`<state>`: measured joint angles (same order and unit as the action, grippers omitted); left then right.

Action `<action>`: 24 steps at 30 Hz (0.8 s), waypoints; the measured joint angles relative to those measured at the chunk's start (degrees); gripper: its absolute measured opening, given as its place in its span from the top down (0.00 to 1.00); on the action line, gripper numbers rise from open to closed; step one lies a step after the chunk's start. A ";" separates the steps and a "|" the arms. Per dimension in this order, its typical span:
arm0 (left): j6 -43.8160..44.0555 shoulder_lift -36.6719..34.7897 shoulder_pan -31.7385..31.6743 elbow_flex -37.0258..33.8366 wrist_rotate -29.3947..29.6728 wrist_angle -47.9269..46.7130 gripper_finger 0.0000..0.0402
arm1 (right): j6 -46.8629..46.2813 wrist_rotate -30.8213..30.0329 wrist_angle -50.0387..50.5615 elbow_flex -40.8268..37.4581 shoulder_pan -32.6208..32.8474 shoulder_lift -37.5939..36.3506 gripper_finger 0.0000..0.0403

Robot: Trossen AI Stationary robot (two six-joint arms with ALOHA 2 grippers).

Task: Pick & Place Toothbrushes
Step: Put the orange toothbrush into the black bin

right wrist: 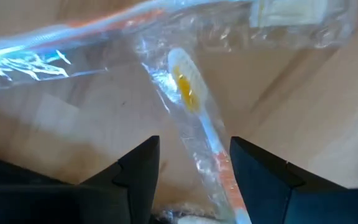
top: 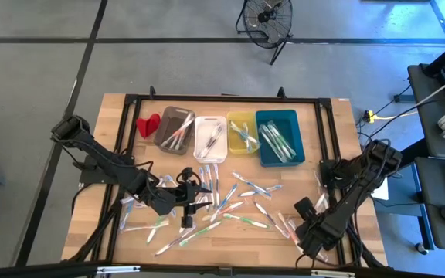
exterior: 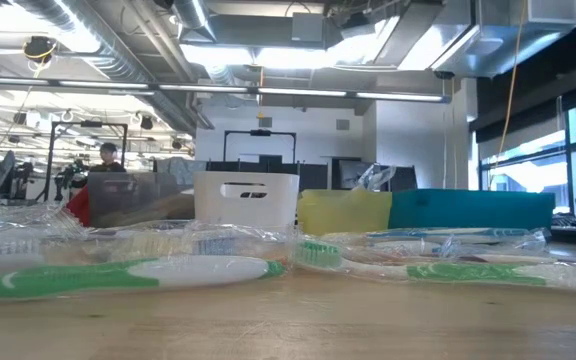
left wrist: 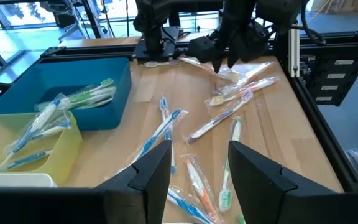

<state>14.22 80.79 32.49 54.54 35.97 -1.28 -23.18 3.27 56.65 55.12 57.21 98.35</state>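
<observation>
Toothbrushes [top: 222, 202] lying strewn across wooden worktop [top: 114, 154], more filling grey, white, yellow and teal bins [top: 279, 137] behind; left pincer [top: 194, 193] hovering spread above the pile, right pincer [right wrist: 194, 165] straddling, spread, one wrapped orange-marked toothbrush [right wrist: 194, 118].

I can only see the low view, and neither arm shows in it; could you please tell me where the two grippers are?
Observer: The left gripper hangs over the loose toothbrushes in the middle of the table, its fingers open and empty.
Operator: Thank you. And the right one?
Observer: The right gripper is low on the right side, away from the bins, with its open fingers straddling a wrapped toothbrush with yellow bristles.
Operator: Is anything in the bins yet?
Observer: Yes, the teal bin already holds green-handled toothbrushes.
</observation>
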 joint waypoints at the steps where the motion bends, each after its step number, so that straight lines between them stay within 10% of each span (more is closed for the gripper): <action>1: 0.00 0.00 0.00 0.00 0.01 0.00 0.62 | -0.18 0.06 -0.76 -0.74 0.14 0.00 0.51; 10: -0.43 0.00 0.00 0.00 0.00 0.02 0.62 | -0.15 0.75 -6.37 -4.46 0.18 -0.37 0.56; 24: -0.44 0.00 0.00 0.00 0.00 0.22 0.62 | -1.28 1.29 -7.45 -4.53 -0.32 -0.27 0.97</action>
<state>13.78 80.79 32.49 54.54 35.97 -1.06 -24.46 4.56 49.20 50.59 56.89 98.08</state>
